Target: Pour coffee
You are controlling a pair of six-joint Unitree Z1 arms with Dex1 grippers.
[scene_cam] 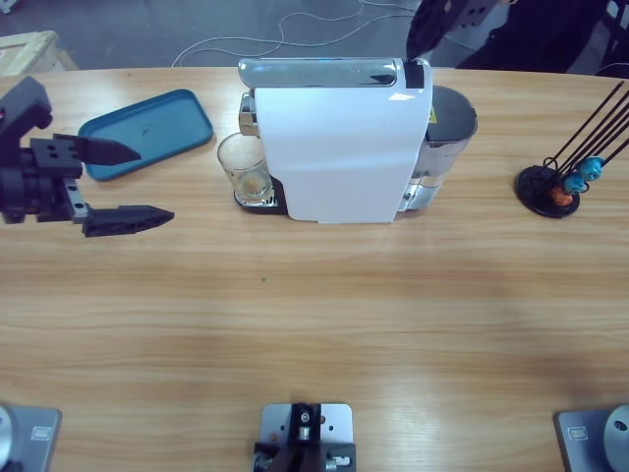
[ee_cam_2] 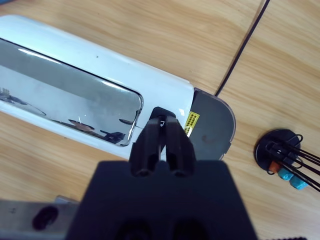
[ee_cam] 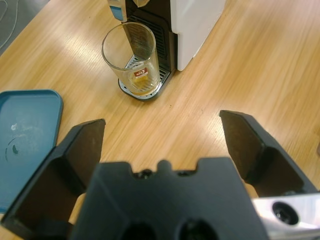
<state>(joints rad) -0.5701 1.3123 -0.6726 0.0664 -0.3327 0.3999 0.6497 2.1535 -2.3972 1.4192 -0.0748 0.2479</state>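
High view gives us a long wooden tabletop (scene_cam: pixel 314 324) with grey floor and a white cable beyond its far edge. We see our left hand (scene_cam: pixel 123 184) spread wide and empty beside a blue tray (scene_cam: pixel 147 133) — well short of the glass tumbler (scene_cam: pixel 244 169), which sits empty on the white machine's drip tray. Our right hand (ee_cam_2: pixel 162 131) hangs above the machine's chrome lid — clenched, holding nothing.
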